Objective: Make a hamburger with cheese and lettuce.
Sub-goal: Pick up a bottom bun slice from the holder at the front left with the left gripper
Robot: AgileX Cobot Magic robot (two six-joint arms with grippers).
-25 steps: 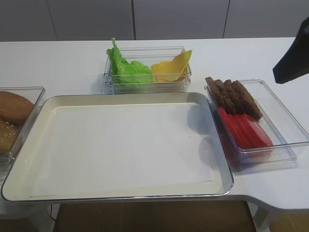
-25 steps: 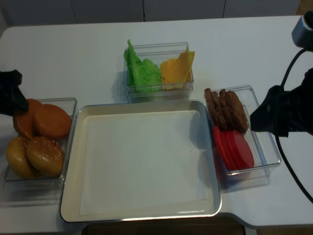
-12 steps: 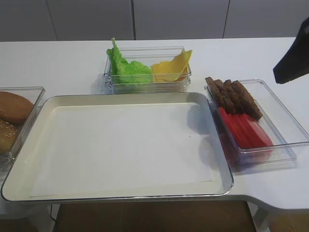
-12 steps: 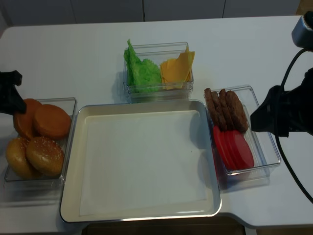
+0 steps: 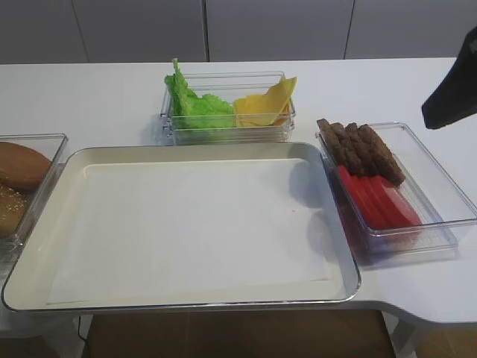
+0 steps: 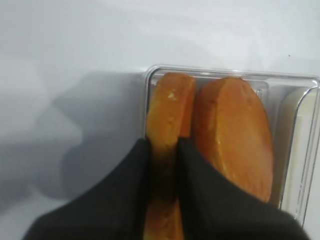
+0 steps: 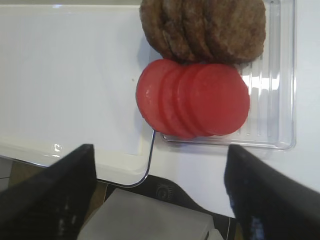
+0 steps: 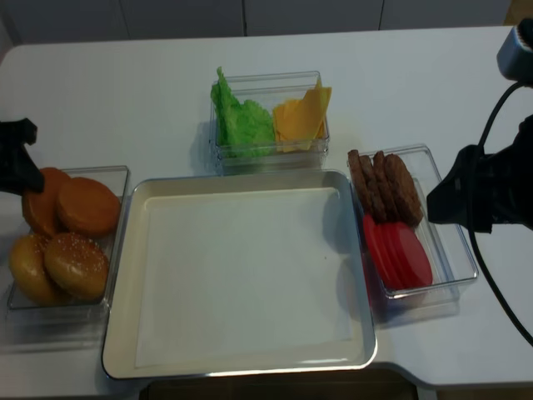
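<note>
1. Hamburger: not started. The tray point(image 8: 125, 250) is bare apart from its paper liner; no bun half lies on it yet.
2. Change over the last second: slight. In the realsense view the left gripper point(image 6: 162, 150) has shifted a little at the far-left bun in the bun box point(image 8: 117, 173), left of the tray. That bun point(image 6: 167, 120) stands on edge, and its brown shape looks slightly altered beside the gripper.
3. Left gripper state: the wrist view shows both black fingers pressed against the flat faces of the upright bun, one on each side. Closed on it, judged a firm pinch.
4. Meaning: grasp is made, lift looks next. Bun then needs carrying right, onto the tray.
5. Right gripper point(image 7: 160, 200): fingers spread wide, holding nothing. It hovers above the box right of the tray, over the tomato slices point(image 7: 195, 100) and patties point(image 7: 205, 27). No change in it.
6. Cheese point(image 8: 300, 118) and lettuce point(image 8: 241, 121): untouched, side by side in the clear box behind the tray, lettuce to the left.
7. Writing, brands, labels: none readable anywhere.
</note>
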